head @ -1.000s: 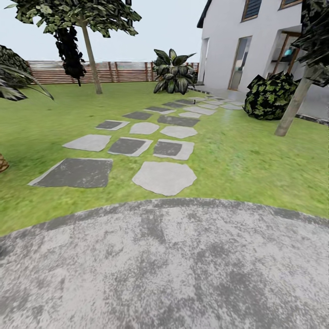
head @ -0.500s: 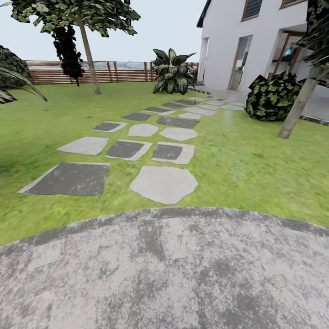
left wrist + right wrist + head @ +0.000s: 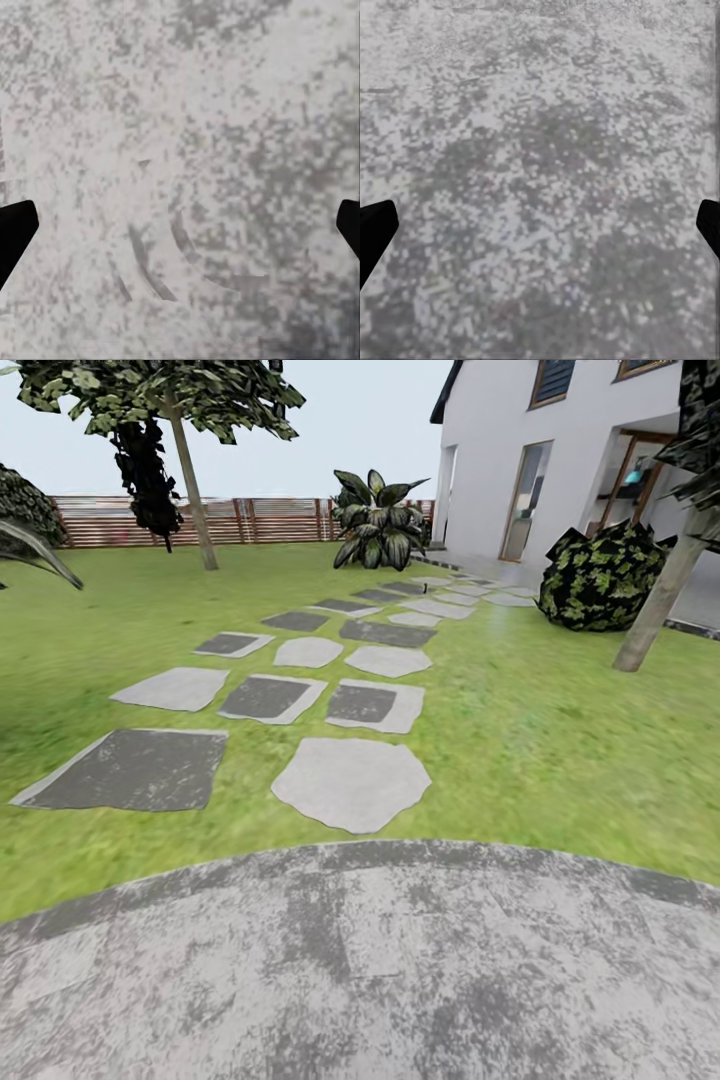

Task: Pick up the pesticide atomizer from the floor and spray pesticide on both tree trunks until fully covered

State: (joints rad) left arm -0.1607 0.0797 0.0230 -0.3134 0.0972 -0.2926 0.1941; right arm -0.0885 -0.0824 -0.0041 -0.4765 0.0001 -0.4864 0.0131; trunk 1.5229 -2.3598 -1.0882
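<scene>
The pesticide atomizer is out of view. In the head view, the green lawn [image 3: 560,740] spreads ahead beyond the grey paved patio [image 3: 360,970]. One tree with a bare trunk [image 3: 192,495] stands far left by the fence. Another leaning grey-brown trunk [image 3: 662,605] rises at the right edge. My left gripper [image 3: 180,232] hangs open over mottled paving, its black fingertips [image 3: 15,234] at the picture's sides. My right gripper [image 3: 540,232] is likewise open above the paving, holding nothing.
Grey and dark stepping stones [image 3: 350,780] lead across the grass toward a white house [image 3: 540,450]. A broad-leaved plant [image 3: 378,520] and a dark bush [image 3: 600,575] flank the path. A brown slat fence [image 3: 270,520] closes the back.
The whole head view has shifted: the patio edge sits lower and the stepping stones look nearer and larger, so the camera has moved forward. Nothing in the scene itself moved.
</scene>
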